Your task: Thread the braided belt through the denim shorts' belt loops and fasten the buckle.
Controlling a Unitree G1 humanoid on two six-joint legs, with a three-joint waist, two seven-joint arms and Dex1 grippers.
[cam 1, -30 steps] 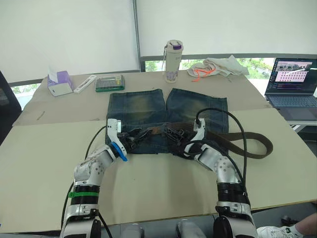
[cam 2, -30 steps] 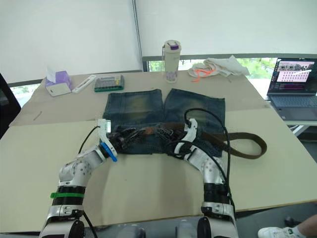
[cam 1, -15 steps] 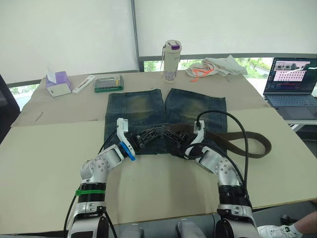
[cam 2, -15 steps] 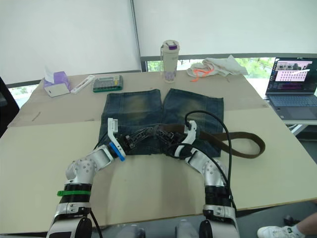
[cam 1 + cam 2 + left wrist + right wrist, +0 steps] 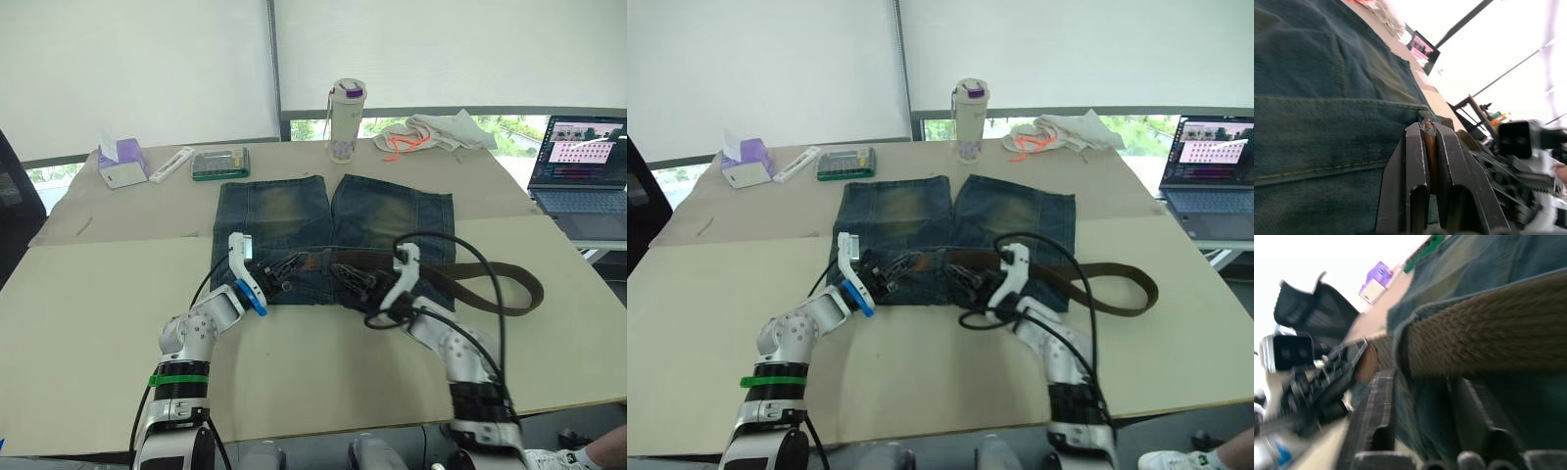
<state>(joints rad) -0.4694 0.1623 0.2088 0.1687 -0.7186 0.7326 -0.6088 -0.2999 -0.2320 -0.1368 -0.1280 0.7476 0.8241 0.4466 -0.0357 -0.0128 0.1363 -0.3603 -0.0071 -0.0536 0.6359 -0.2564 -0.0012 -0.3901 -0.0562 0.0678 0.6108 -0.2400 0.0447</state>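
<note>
Dark blue denim shorts [image 5: 333, 230] flat at surface [image 5: 88, 294] centre, waistband at 6 o'clock. Dark brown braided belt [image 5: 490, 284] along waistband, slack looping out to 3 o'clock. L hand [image 5: 1429, 161] clamped on belt tip. R hand [image 5: 1422, 423] parted round waistband + belt; shifted toward 3 o'clock vs 0.5 s ago. Prob. feeding belt through next loop. Buckle not made out.

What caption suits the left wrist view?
Left gripper pinching the braided belt against the denim shorts.

Beige table [image 5: 88, 294], white blinds [image 5: 137, 59], daylit windows, laptop [image 5: 586, 162] at right
</note>
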